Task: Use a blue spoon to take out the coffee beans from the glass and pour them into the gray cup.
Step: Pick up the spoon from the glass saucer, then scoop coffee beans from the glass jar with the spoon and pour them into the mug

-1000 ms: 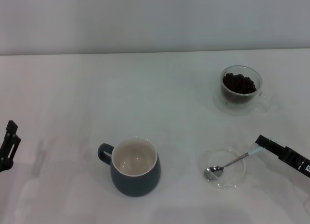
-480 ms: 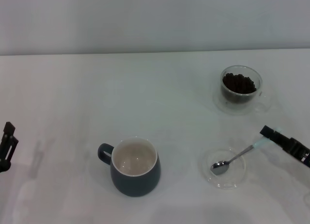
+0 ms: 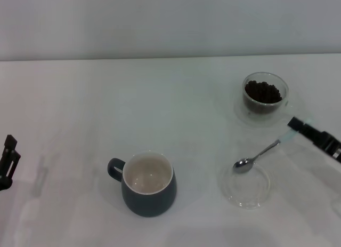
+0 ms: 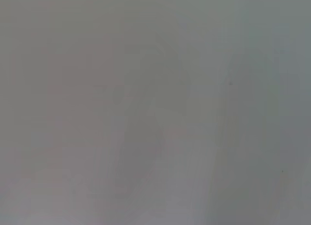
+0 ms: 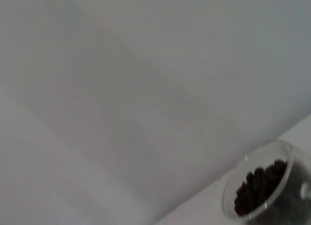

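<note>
My right gripper [image 3: 296,125] is shut on the pale handle end of the blue spoon [image 3: 259,154] and holds it in the air, its metal bowl above the far rim of the clear glass saucer [image 3: 246,186]. The glass [image 3: 265,97] with the coffee beans [image 3: 262,92] stands at the far right, just beyond the gripper; it also shows in the right wrist view [image 5: 262,188]. The gray cup [image 3: 148,183] stands at the front middle, handle to the left, its cream inside bare. My left gripper [image 3: 7,160] stays at the left edge.
The white table [image 3: 160,108] ends at a pale wall at the back. The left wrist view shows only the bare wall.
My right gripper has lifted the spoon out of the saucer and carried it up and back, toward the glass. The left gripper has barely moved.
</note>
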`<state>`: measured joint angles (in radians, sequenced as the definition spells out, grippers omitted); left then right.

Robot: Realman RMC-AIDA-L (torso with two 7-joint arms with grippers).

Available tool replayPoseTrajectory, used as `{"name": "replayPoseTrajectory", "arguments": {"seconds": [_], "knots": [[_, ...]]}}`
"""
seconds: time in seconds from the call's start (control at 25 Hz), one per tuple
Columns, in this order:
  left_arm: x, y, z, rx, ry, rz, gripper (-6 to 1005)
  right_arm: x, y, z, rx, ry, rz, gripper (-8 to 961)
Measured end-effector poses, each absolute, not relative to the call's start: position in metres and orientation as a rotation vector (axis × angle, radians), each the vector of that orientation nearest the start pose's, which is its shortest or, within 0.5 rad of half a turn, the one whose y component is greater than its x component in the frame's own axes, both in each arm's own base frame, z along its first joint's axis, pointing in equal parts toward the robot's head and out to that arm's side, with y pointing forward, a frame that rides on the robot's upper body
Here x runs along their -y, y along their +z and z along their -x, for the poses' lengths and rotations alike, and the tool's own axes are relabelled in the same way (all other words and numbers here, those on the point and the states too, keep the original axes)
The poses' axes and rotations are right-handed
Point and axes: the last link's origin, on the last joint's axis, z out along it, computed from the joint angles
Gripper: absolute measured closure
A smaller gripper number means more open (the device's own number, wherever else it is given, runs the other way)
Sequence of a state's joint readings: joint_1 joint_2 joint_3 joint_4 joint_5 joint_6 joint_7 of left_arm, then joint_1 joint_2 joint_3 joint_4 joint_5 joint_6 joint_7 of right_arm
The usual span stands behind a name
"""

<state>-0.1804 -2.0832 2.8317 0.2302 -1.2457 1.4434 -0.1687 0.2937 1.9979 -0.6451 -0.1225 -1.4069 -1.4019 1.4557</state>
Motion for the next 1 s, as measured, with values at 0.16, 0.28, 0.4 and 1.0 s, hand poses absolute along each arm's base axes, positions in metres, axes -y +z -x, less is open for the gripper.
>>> {"name": "replayPoseTrajectory", "arguments": {"seconds": [0.16, 0.28, 0.4, 1.0], "knots": [[-0.225, -0.032, 0.349, 0.613, -0.798, 1.572, 270, -0.269, 0.022, -0.364, -1.369, 1.242, 1.761, 805], [-0.226, -0.032, 0.349, 0.609, -0.798, 1.573, 270, -0.28, 0.043, -0.358, -1.232, 1.274, 1.761, 806], [-0.226, -0.032, 0.348, 0.607, -0.798, 1.573, 270, -0.298, 0.065, -0.347, -1.064, 1.284, 1.773, 806], [-0.231, -0.031, 0.347, 0.609, -0.8, 1.565, 269, -0.365, 0.071, -0.301, -0.526, 0.926, 2.012, 806]]}}
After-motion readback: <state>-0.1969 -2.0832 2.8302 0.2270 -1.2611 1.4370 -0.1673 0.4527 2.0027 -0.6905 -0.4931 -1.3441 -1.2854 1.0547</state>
